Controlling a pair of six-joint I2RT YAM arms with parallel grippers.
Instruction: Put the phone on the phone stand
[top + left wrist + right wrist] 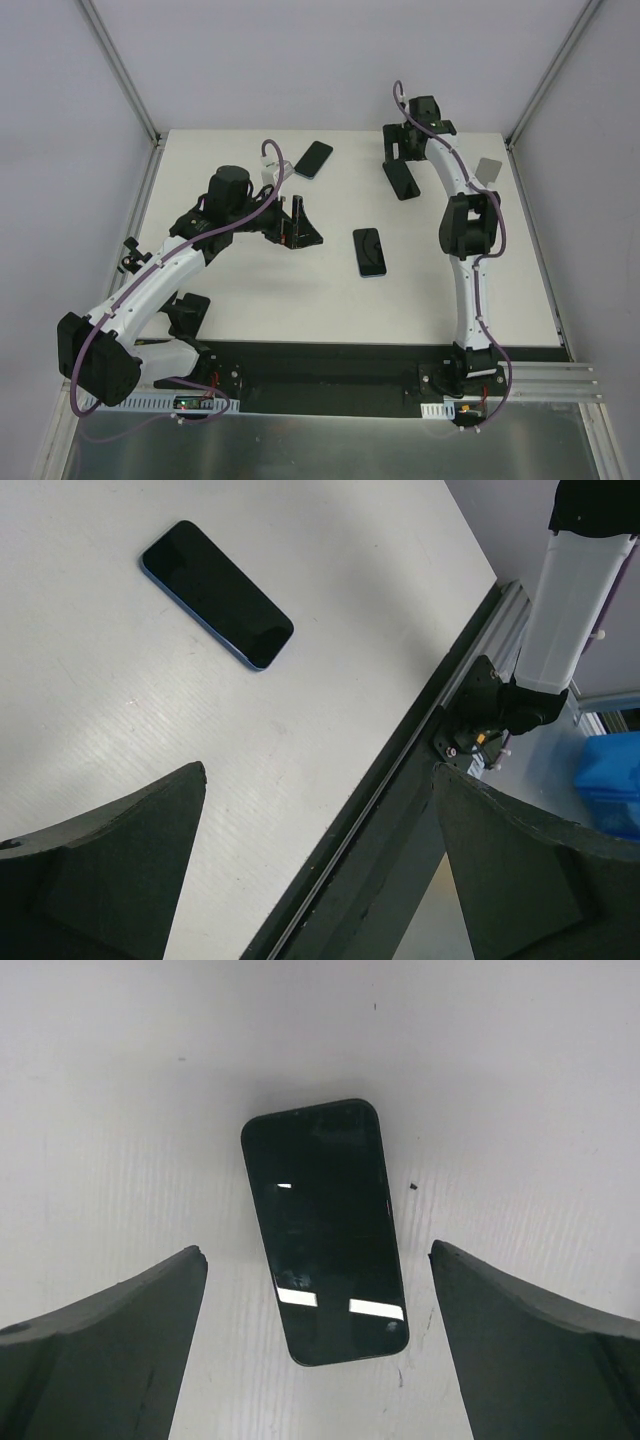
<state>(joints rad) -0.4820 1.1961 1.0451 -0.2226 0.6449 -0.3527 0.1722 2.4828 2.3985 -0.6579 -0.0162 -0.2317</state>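
left gripper (320, 770) spread wide, empty | right gripper (318, 1248) spread wide, empty, over black phone (325, 1230)

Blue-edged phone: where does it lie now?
In the top view, the blue-edged phone lies flat near the middle of the table, right of the left gripper.

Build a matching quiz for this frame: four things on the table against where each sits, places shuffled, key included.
Things
1. blue-edged phone
2. black phone
3. angled dark phone
4. grey square piece

Places
A. far side of the table, beyond the left gripper
B. table centre, between the two arms
C. far right, close to the table's edge
D. flat, directly under the open right gripper

Pairs: 1-B, 2-D, 3-A, 4-C
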